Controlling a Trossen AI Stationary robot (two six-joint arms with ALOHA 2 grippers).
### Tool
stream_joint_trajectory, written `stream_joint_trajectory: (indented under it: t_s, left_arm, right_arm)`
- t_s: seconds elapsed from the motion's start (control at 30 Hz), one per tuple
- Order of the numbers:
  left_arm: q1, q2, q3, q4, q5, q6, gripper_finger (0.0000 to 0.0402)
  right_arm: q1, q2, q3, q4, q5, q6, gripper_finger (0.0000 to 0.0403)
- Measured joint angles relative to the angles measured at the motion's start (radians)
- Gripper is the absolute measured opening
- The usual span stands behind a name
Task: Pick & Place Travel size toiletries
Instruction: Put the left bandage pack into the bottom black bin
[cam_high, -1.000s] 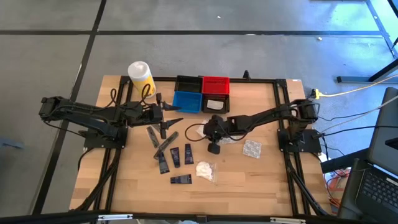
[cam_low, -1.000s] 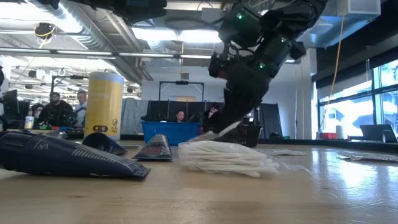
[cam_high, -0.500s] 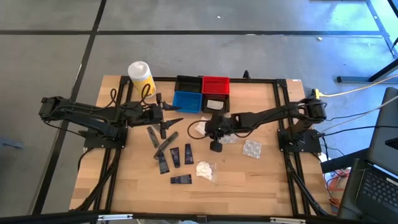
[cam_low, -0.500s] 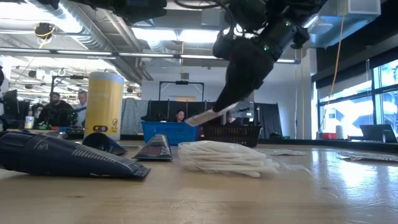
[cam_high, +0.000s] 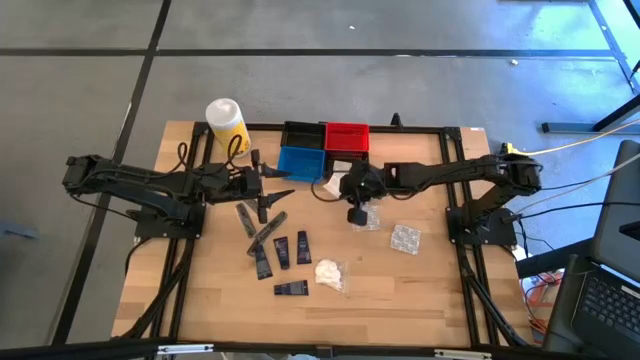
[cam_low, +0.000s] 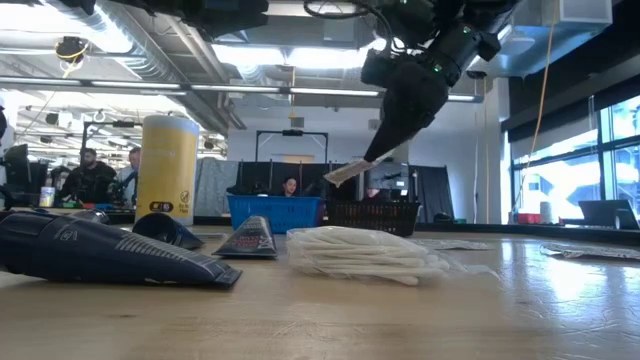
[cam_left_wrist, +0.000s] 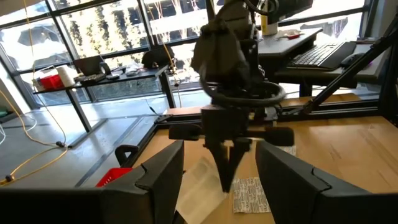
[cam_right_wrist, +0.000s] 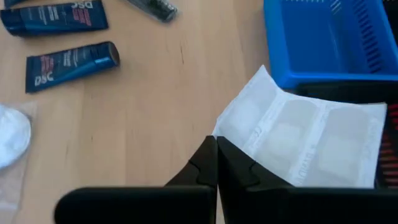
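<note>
Wooden desk (cam_high: 420, 290), framed in black rail, open workshop behind. Right gripper (cam_right_wrist: 217, 163) pinched together on the corner of a flat white packet (cam_right_wrist: 305, 146), lifted clear of the desk; ahead of it the blue bin (cam_right_wrist: 329, 37), the black bin (cam_high: 346, 168) just below the packet's far end. Judgement: carry forward until the whole packet hangs over one bin, lower, then release — the thin sheet may flutter or catch a rim. Left gripper (cam_high: 268, 187) waits with its fingers apart. Dark tubes (cam_high: 281, 251) and white wad (cam_high: 329, 273) lie to the left of the right gripper.
</note>
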Motion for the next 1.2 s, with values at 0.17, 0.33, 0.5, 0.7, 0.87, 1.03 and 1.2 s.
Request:
stream_joint_trajectory:
  t_s: [0.17,0.33,0.5,0.7,0.87,1.03,1.2]
  left_arm:
    - [0.000,0.000,0.000,0.000,0.000,0.000,0.0196]
    - [0.000,0.000,0.000,0.000,0.000,0.000,0.0196]
    - [0.000,0.000,0.000,0.000,0.000,0.000,0.0196]
    - [0.000,0.000,0.000,0.000,0.000,0.000,0.0196]
    - [0.000,0.000,0.000,0.000,0.000,0.000,0.0196]
    - [0.000,0.000,0.000,0.000,0.000,0.000,0.0196]
    - [0.000,0.000,0.000,0.000,0.000,0.000,0.0196]
  right_arm:
    - [-0.075,-0.003,0.000,-0.025,-0.142,-0.049,0.0000]
    - [-0.160,-0.003,0.000,-0.034,-0.259,-0.103,0.0000]
    - [-0.258,-0.003,0.000,-0.032,-0.340,-0.132,0.0000]
    - [-0.363,-0.003,0.001,-0.018,-0.477,-0.154,0.0000]
    - [-0.418,-0.003,0.001,-0.015,-0.509,-0.154,0.0000]
    - [-0.433,0.015,0.001,-0.015,-0.501,-0.152,0.0000]
    - [-0.433,0.068,0.001,-0.015,-0.501,-0.150,0.0000]
